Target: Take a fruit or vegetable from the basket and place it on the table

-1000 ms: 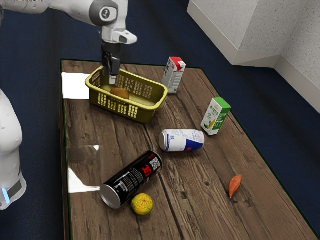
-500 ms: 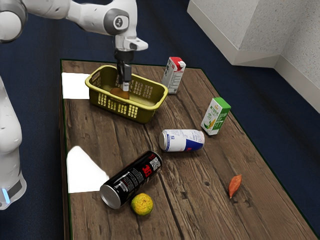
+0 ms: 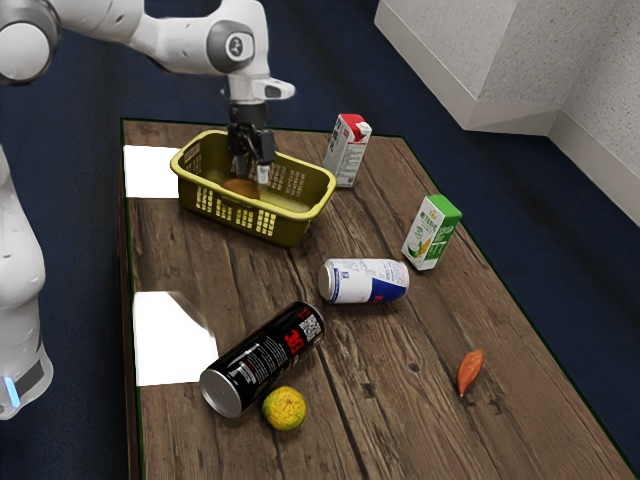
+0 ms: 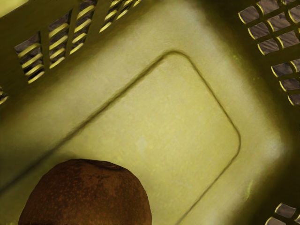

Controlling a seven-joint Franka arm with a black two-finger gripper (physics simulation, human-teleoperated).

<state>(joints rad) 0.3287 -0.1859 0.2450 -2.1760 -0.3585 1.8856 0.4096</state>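
Your hand (image 3: 251,174) is open, and it hangs low inside the basket (image 3: 255,222), at the upper left of the exterior view. The fruit (image 3: 238,187) lies on the basket's floor, a little to the exterior view's left of the fingertips, and nothing grips it. I judge that the step now is to line up for the grasp. Please do not close yet: first bring the hand over the middle of the fruit, so that one finger can go down on each side. Turn the wrist if a finger would otherwise land on top of the skin. Then go down slowly, close evenly, and lift straight up until the fruit is above the rim. If you grip only near one end, the round body may roll away or slip out. Afterwards you could lower it on the table (image 3: 300,440), between the basket and the black can (image 3: 262,358), and release gently.

About its look: the fruit is reddish brown and rounded, with small lighter speckles on a rather dull skin. At one end there is a shallow dimple with a darker edge. Which kind it is, I cannot say surely.
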